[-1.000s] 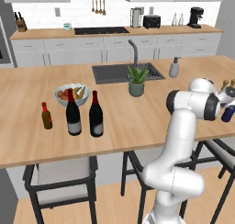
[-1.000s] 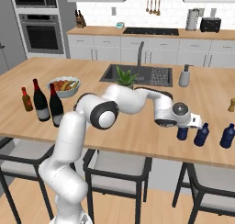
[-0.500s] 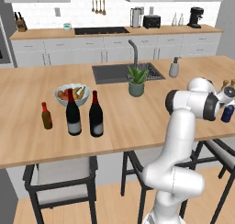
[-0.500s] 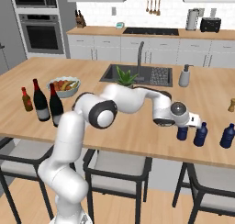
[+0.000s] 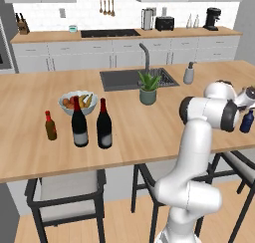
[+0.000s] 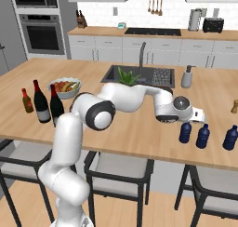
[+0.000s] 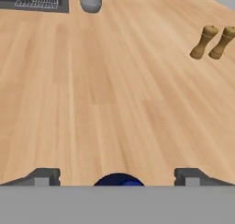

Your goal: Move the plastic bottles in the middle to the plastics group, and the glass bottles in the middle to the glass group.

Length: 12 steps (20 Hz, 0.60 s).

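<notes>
Dark glass first, from the left base view: two wine bottles [image 5: 79, 123] side by side near the front edge of the tabletop [image 5: 149, 137], toward its left end, just beside the small brown bottle [image 5: 50, 126], with the fruit bowl [image 5: 77, 101] behind. Glass share apparently done. At the right end, arm [image 5: 209, 112] reaching over one of the blue plastic bottles [image 5: 246, 121].

From the right base view: three squat blue bottles in a row along the front edge, near the right end, arm's tip hanging just above the left pair. No bottle standing mid-tabletop.

From the hand view: fingers [image 7: 46, 176] spread wide, gripping nothing, with a rounded blue cap [image 7: 118, 181] low between them and touching neither. Pepper mills [image 7: 215, 42] close together. Sorting not yet complete; the blue bottles still left.
</notes>
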{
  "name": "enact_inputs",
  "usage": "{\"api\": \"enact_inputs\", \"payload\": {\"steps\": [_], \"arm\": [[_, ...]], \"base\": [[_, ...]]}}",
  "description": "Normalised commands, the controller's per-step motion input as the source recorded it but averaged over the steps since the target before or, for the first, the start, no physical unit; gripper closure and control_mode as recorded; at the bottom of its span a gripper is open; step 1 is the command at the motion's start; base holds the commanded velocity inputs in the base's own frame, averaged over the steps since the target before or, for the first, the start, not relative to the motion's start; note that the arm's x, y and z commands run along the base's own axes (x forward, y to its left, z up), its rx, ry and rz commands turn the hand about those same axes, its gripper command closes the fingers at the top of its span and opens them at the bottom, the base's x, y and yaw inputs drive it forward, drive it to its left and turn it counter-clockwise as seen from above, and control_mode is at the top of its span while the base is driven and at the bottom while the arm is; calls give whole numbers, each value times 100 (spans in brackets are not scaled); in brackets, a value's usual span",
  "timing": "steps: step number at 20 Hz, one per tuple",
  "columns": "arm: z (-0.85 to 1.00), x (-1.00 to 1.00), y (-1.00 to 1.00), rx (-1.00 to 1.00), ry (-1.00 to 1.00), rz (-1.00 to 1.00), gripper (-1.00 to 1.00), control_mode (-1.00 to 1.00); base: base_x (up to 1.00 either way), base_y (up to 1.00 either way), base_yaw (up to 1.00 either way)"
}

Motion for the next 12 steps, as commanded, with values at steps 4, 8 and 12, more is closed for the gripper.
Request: {"api": "enact_inputs", "payload": {"steps": [4, 8, 12], "arm": [[70, -15, 0, 0, 0, 2, -100, -100], [61, -58, 1, 0, 0, 4, -100, -100], [51, -83, 22, 2, -3, -2, -100, -100]], "base": [[0, 0, 0], [0, 0, 0], [0, 0, 0]]}}
